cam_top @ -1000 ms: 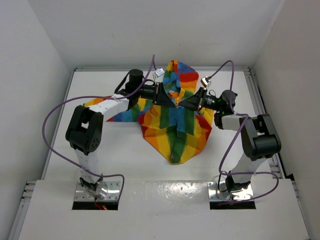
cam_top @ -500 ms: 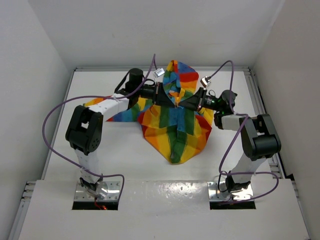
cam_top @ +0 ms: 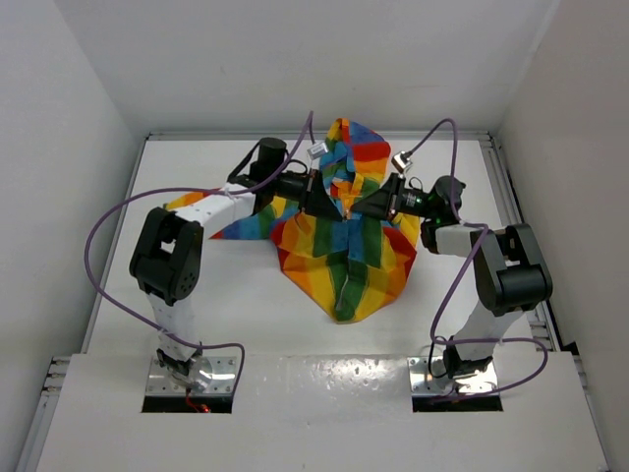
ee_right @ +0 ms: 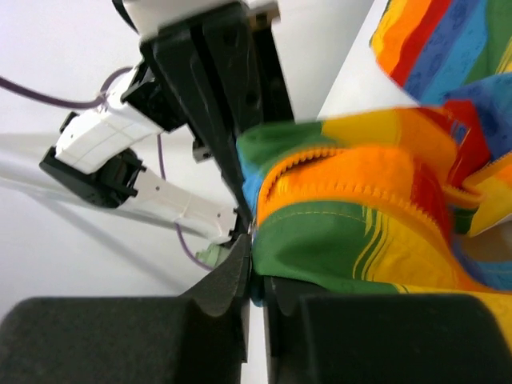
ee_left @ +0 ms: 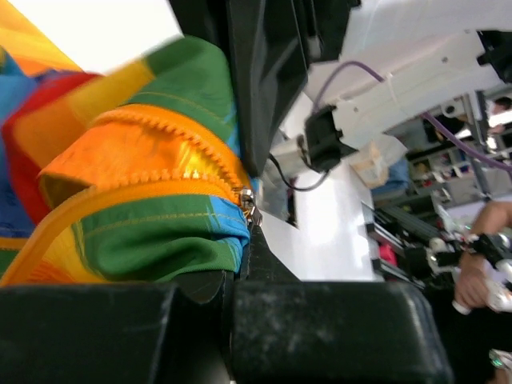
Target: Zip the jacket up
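Fabric jacket (cam_top: 344, 258), left pincer (cam_top: 336, 205) apparently nearer right pincer (cam_top: 355, 208).

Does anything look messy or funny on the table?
Yes. The jacket lies crumpled on the table, not flat, its middle bunched up where the left gripper and right gripper pinch it. One part sticks out sideways under the left arm, and the orange zipper gapes open beside the pinch.
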`<state>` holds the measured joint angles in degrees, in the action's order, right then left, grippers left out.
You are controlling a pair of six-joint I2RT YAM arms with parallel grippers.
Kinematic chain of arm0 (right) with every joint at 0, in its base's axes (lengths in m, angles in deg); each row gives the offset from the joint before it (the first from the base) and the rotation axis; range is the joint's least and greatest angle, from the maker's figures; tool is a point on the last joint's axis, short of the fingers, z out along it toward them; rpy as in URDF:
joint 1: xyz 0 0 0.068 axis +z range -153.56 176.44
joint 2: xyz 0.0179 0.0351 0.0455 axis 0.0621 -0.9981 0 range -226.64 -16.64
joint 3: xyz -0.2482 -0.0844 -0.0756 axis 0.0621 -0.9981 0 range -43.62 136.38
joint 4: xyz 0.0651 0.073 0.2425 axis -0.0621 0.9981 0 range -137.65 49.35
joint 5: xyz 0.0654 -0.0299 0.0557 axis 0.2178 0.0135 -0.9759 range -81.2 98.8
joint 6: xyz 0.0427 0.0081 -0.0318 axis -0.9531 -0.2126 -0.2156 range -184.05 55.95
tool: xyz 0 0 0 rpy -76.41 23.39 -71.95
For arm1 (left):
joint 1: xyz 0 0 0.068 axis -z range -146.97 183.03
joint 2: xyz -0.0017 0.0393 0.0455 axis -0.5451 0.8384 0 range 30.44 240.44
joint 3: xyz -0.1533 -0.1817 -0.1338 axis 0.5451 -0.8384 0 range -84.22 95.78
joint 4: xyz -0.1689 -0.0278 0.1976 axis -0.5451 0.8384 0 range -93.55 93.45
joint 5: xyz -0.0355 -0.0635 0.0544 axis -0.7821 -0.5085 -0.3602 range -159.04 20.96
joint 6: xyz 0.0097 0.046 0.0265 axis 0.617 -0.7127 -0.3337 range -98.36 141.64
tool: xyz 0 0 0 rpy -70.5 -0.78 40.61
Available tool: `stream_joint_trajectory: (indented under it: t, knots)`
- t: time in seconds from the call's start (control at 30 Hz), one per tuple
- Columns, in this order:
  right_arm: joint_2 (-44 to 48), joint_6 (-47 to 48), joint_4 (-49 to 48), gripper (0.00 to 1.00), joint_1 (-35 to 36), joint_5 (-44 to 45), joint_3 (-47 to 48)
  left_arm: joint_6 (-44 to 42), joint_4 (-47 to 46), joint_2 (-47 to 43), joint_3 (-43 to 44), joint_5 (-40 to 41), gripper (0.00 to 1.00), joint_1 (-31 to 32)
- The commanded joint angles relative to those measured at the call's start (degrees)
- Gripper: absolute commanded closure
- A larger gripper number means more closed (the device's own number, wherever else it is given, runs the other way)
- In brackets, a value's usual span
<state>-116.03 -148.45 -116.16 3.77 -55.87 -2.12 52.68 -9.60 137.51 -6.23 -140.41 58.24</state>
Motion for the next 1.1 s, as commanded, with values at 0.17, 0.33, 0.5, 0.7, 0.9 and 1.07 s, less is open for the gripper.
stream_joint_trajectory:
  t: [0.17,0.33,0.5,0.7,0.9,1.07]
  knots:
    - [4.3,12.1,8.8,0.67,-5.9,-1.6,1.8,-2.4,6.4,0.2,-0.1,-7.0,1.00,2.0]
    - [11.0,47.8,31.2,0.60,-11.5,-4.1,4.2,1.3,11.4,1.6,-2.0,-5.7,1.00,2.0]
    - [21.9,104.5,94.3,0.55,-5.4,9.5,16.5,4.6,12.0,0.1,-6.1,-1.9,1.00,1.0]
    - [36.5,106.9,75.0,0.28,-3.1,15.3,-2.4,8.1,12.0,-0.5,-8.0,0.3,1.00,1.6]
    - [43.8,113.7,73.5,0.47,2.8,17.2,-7.9,11.7,13.1,-2.2,-11.5,4.0,1.00,2.2]
    - [44.6,108.2,69.0,0.59,5.6,18.4,-9.0,13.7,14.4,-3.3,-14.8,5.1,1.00,2.2]
